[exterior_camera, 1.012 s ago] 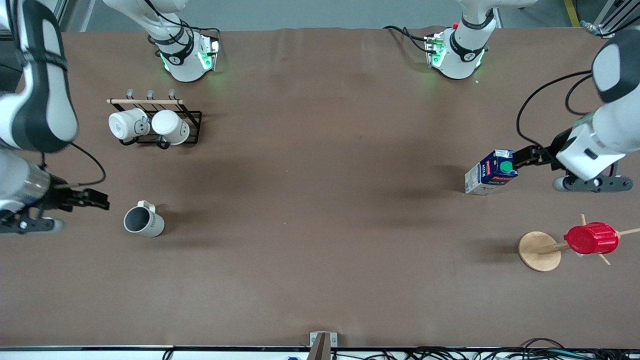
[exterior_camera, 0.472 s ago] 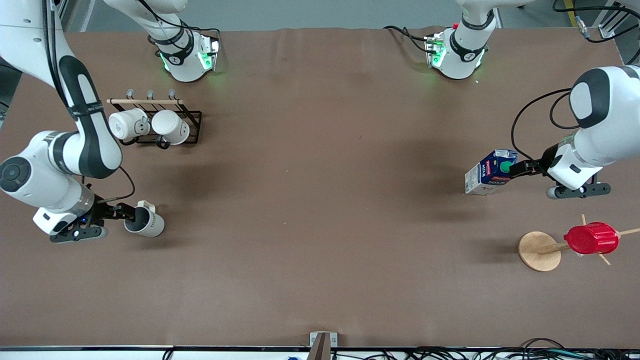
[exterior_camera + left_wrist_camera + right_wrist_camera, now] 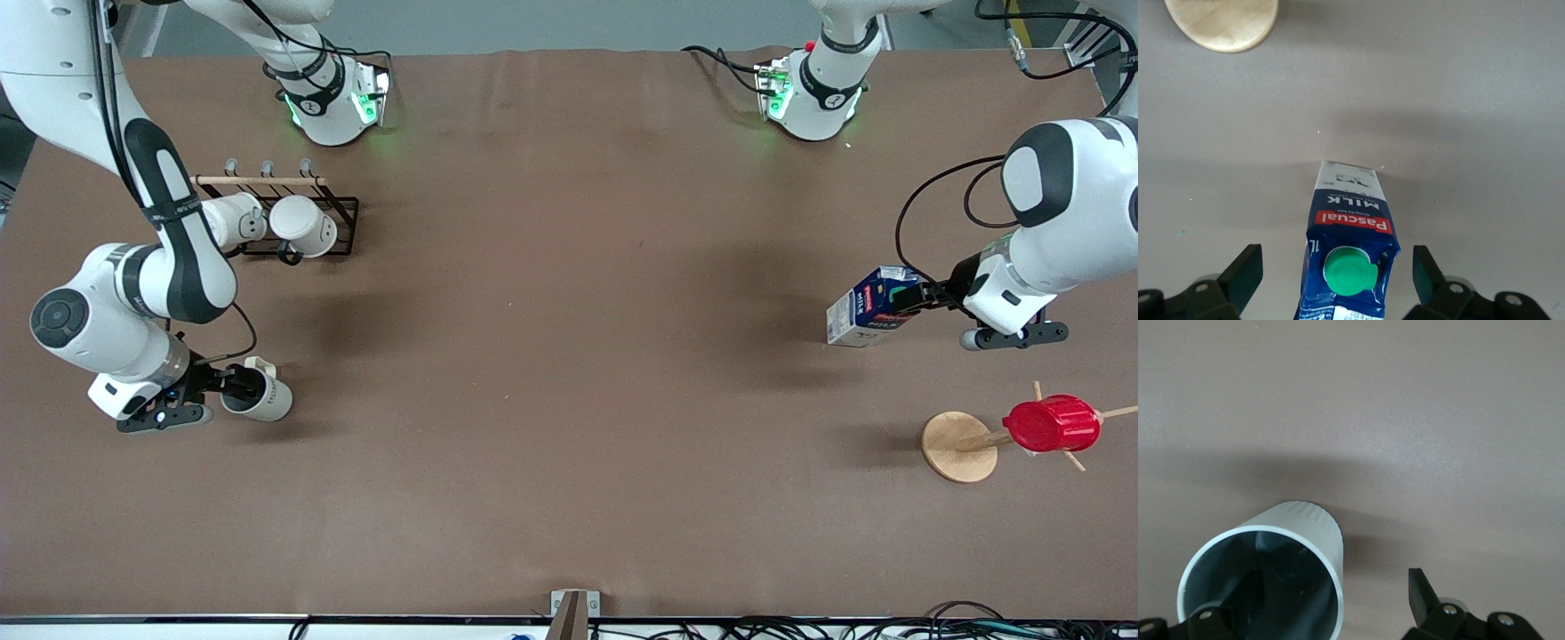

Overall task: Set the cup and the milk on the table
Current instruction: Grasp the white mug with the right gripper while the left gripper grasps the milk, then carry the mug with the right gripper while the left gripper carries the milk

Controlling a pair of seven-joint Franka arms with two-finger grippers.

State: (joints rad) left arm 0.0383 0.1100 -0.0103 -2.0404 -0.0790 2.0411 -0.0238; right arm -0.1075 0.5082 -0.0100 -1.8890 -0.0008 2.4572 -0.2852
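both arms have just closed in: right gripper (image 3: 233,384) straddles the cup (image 3: 259,396) rim, left gripper (image 3: 917,295) brackets the milk (image 3: 871,307), both still unclenched, ready to grasp.

The table (image 3: 569,373) wears a matt brown sheet. Between the left claw's (image 3: 1338,280) black plastic fingers (image 3: 1241,273), the milk (image 3: 1348,247) is printed card with a glossy green cap. At the right claw (image 3: 1315,603), the cup (image 3: 1271,577) looks finely ribbed on the outside.

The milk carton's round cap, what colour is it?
Green. The cap sits on the milk carton's dark blue top, clearest in the left wrist view.
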